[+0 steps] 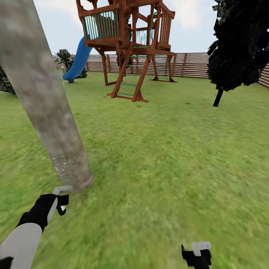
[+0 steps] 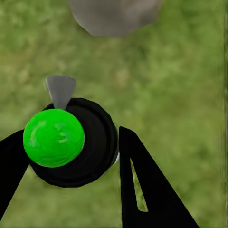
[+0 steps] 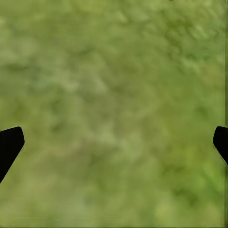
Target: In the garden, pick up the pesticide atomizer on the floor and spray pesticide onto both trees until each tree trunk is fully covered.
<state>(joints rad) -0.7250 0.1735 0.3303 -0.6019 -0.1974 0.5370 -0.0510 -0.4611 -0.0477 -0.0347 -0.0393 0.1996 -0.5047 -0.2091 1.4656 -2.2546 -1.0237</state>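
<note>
You're holding the pesticide atomizer in the left gripper, its two dark fingers pinching the black body from either side, with the green cap facing the wrist camera and the grey nozzle sticking out past it. That nozzle is pointing toward the base of the tree trunk, which is rising just ahead of the gripper and leaning away to the left. In the head view the pale part of the left gripper is sitting right beside the foot of the trunk, close but seemingly not touching.

You're already seeing a scatter of pale specks low on the trunk, so it looks like spray is landing near the bottom while the long stretch above is reading as bare mottled grey. The trunk's long axis is running up and leftward from the gripper, so the sweep, as I judge it, needs to be climbing along that line.

The right gripper is hanging low and well apart from the trunk, fingers spread wide over the grass, holding nothing. The left arm is clearly the nearer one. Beyond, the wooden play tower and the fence are standing far across the lawn.
</note>
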